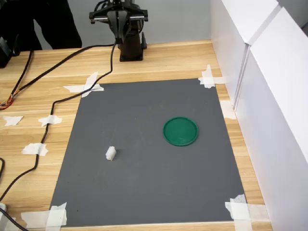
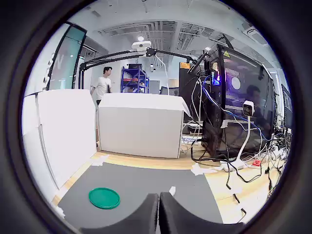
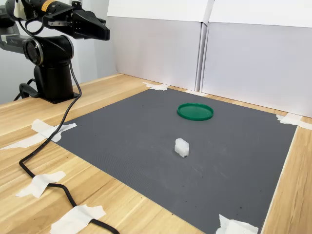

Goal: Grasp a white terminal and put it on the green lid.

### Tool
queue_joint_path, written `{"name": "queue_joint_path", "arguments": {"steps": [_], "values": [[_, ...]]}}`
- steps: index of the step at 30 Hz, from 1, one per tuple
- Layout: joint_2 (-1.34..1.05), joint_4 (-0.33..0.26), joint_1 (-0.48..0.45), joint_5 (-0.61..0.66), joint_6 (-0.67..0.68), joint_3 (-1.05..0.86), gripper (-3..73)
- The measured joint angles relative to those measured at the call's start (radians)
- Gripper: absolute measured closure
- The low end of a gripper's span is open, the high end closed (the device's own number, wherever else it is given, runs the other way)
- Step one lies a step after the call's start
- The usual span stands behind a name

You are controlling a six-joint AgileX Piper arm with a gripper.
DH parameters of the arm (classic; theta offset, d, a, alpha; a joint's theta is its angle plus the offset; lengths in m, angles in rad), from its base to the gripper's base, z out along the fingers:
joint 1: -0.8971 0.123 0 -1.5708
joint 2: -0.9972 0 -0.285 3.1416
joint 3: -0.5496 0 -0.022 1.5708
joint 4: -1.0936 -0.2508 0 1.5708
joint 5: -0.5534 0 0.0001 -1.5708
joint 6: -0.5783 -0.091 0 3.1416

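Closest to the lens in the wrist view are the two dark fingers of the claw [image 2: 159, 214], pressed together with just a thin seam between them, so it's closed and holding nothing. It sits way up off the grey mat [image 1: 144, 183], pulled back near the arm's black base [image 1: 131, 45] at the far end of the wooden counter [image 1: 43, 86] in the first exterior view.

White terminal [image 1: 110, 153] is lying on the mat by itself, toward the first exterior view's left and a bit nearer the camera than the green lid [image 1: 180, 131]. They're well apart, not touching. In the second exterior view the terminal [image 3: 181, 147] is in front and the lid [image 3: 195, 111] is behind it, flat on the mat, nothing on it.

Mat corners are stuck down with white tape scraps [image 1: 86, 86]. A black cable [image 3: 53, 136] snakes across the counter beside the mat. White panels [image 3: 243, 53] wall off the side near the lid.
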Motion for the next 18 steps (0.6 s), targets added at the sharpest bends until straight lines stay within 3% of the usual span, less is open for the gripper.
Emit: {"name": "queue_joint_path", "arguments": {"steps": [8, 18], "values": [[0.184, 0.013, 0.0, 0.081, 0.008, 0.118, 71.1], [0.582, 0.116, 0.0, 0.43, 0.051, 0.403, 71.1]]}}
